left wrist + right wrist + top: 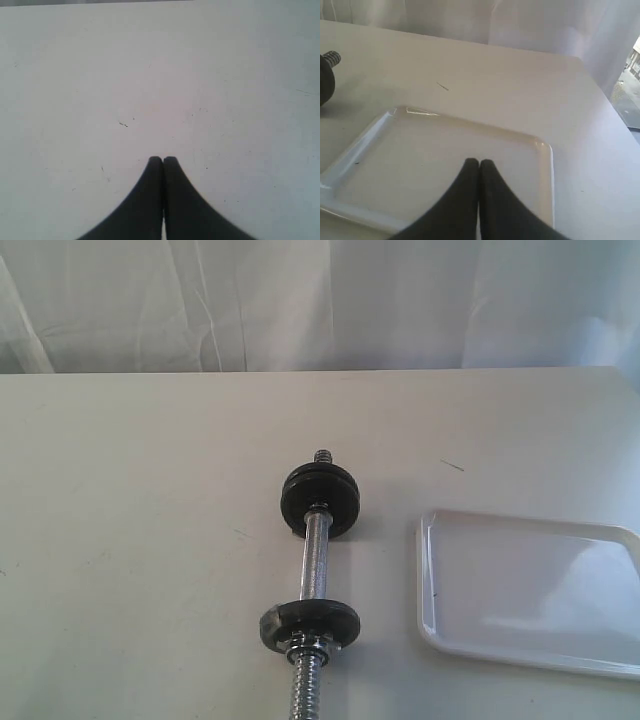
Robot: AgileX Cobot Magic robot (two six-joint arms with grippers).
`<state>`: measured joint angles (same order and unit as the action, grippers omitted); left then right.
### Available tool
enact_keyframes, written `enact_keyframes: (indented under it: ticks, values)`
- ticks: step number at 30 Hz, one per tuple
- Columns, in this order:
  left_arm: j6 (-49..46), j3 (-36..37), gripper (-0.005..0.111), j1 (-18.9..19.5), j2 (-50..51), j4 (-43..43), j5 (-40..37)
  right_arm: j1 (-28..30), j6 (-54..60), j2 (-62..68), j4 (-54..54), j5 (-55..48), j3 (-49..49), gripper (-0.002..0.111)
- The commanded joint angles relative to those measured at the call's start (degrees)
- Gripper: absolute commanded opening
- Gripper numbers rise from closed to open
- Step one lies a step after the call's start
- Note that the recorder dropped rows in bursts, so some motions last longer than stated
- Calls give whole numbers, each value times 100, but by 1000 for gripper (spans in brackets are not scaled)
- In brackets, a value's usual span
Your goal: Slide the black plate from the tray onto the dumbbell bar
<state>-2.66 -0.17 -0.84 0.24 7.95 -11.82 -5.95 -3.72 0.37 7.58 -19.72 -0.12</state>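
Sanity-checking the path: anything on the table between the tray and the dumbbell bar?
Nothing visible: bare table separates the tray from the dumbbell bar. The tray looks empty, though; the black plates seen already sit on the bar. Right hand, shut, faces the tray.

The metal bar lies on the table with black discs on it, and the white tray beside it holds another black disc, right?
Not quite: the tray holds no visible disc, as the right wrist view shows. The dumbbell bar does lie on the table with black discs on it.
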Motion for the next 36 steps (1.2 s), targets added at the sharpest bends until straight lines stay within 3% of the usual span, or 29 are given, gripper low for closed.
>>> enact_keyframes:
  ticks: [1, 27, 36]
  values:
    - [-10, 17, 0, 11, -24, 26, 19, 31, -935, -37, 21, 50, 12, 0]
    - [-10, 17, 0, 11, -24, 26, 19, 31, -807, -37, -71, 18, 12, 0]
    - [-10, 17, 0, 11, -24, 26, 19, 31, -807, -37, -973, 17, 12, 0]
